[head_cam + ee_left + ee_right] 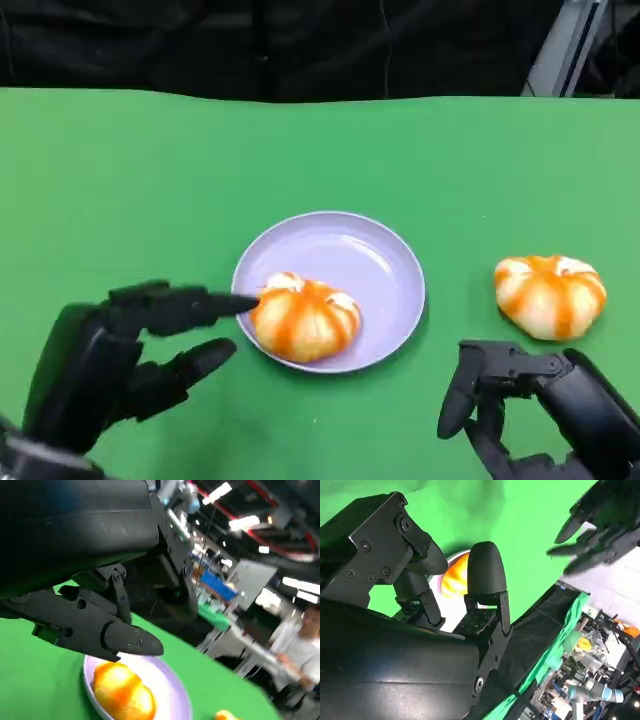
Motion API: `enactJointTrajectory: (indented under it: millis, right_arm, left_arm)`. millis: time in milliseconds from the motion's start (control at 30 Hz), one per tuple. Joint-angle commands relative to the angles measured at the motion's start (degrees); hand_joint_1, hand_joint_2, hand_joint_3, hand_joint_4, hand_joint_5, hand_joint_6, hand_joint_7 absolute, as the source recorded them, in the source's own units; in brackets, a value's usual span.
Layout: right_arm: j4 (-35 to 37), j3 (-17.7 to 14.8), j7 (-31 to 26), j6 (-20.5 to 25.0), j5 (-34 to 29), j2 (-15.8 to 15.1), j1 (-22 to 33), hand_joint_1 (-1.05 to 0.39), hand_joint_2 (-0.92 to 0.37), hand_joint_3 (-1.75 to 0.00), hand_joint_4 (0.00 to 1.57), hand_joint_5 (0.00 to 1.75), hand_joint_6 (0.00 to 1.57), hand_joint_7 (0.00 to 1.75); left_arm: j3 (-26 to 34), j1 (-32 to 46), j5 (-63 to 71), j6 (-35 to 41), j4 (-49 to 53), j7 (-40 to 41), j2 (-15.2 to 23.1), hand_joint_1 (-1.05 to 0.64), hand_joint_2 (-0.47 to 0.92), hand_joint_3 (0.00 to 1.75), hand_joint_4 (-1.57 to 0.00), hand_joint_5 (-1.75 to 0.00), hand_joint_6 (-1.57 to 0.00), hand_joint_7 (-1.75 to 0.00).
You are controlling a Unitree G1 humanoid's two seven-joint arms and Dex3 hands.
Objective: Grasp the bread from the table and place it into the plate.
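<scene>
A lavender plate (350, 250) sits mid-table with one orange-striped bread bun (305, 318) lying in its near left part. A second bun (550, 293) rests on the green cloth to the plate's right. My left hand (130, 360) hovers left of the plate with fingers spread and empty, one fingertip (240, 302) just at the bun's edge. The left wrist view has those fingers (100, 625) above the bun (122, 692) in the plate (172, 692). My right hand (530, 400) hangs near the front edge, below the second bun, holding nothing. Its fingers (485, 575) partly hide the plated bun (455, 575).
The green table (150, 170) ends at a dark backdrop behind. In the left wrist view a person (300, 650) stands beyond the table among benches. My left hand (600, 525) appears across the table in the right wrist view.
</scene>
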Motion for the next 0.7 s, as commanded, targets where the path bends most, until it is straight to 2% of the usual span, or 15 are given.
enactJointTrajectory:
  millis: [33, 100, 200, 300, 400, 500, 633, 700]
  right_arm:
    - [-0.85, -1.12, 0.19, 0.81, 1.14, -0.72, 0.02, 0.09, -0.33, -1.37, 0.87, 1.66, 0.78, 1.32]
    - [-0.95, -1.30, 0.44, 1.21, 1.53, -0.80, 0.04, 0.10, -0.34, -1.38, 0.87, 1.66, 0.78, 1.32]
    - [-0.44, -1.77, 0.83, 0.97, 2.02, -1.04, -0.17, 0.11, -0.34, -1.38, 0.87, 1.66, 0.78, 1.32]
    - [0.39, -2.26, 0.72, 0.01, 1.78, -1.25, -0.48, 0.10, -0.34, -1.37, 0.87, 1.65, 0.78, 1.32]
    - [1.07, -2.42, 0.79, -0.77, 1.87, -1.49, -0.66, 0.10, -0.34, -1.37, 0.88, 1.64, 0.78, 1.31]
    - [1.23, -2.46, 0.79, -0.99, 1.90, -1.70, -0.58, 0.10, -0.34, -1.37, 0.87, 1.65, 0.79, 1.32]
    - [0.73, -2.36, 0.66, -0.90, 1.80, -1.74, -0.23, 0.11, -0.34, -1.37, 0.87, 1.65, 0.80, 1.33]
    - [0.92, -2.31, 0.47, -1.44, 1.46, -1.78, -0.18, 0.12, -0.33, -1.37, 0.87, 1.65, 0.79, 1.33]
  left_arm:
    - [1.50, 5.34, -5.35, -0.83, -2.12, -0.37, -2.40, 0.02, 0.49, 1.17, -0.95, -1.42, -1.05, -0.82]
    - [1.59, 7.56, -7.79, 0.08, -3.38, -0.94, -3.85, 0.04, 0.44, 1.29, -0.94, -1.49, -1.00, -0.98]
    - [1.82, 11.19, -9.74, 0.07, -4.55, 0.83, -8.14, 0.05, 0.40, 1.35, -0.91, -1.60, -0.91, -1.29]
    - [1.92, 12.90, -10.24, -0.32, -5.03, 1.05, -10.96, 0.08, 0.39, 1.46, -0.88, -1.70, -0.81, -1.48]
    - [2.27, 12.46, -12.62, 0.71, -5.01, 0.06, -12.52, 0.06, 0.41, 1.43, -0.84, -1.73, -0.75, -1.52]
    - [3.00, 11.97, -12.52, 0.60, -4.49, 0.21, -13.24, 0.02, 0.45, 1.29, -0.81, -1.75, -0.74, -1.59]
    - [3.39, 11.55, -12.44, -0.30, -3.64, -0.26, -13.37, 0.01, 0.43, 1.27, -0.84, -1.74, -0.76, -1.59]
    - [3.43, 11.45, -12.26, -0.66, -3.26, -0.46, -13.21, -0.02, 0.48, 1.16, -0.85, -1.72, -0.77, -1.57]
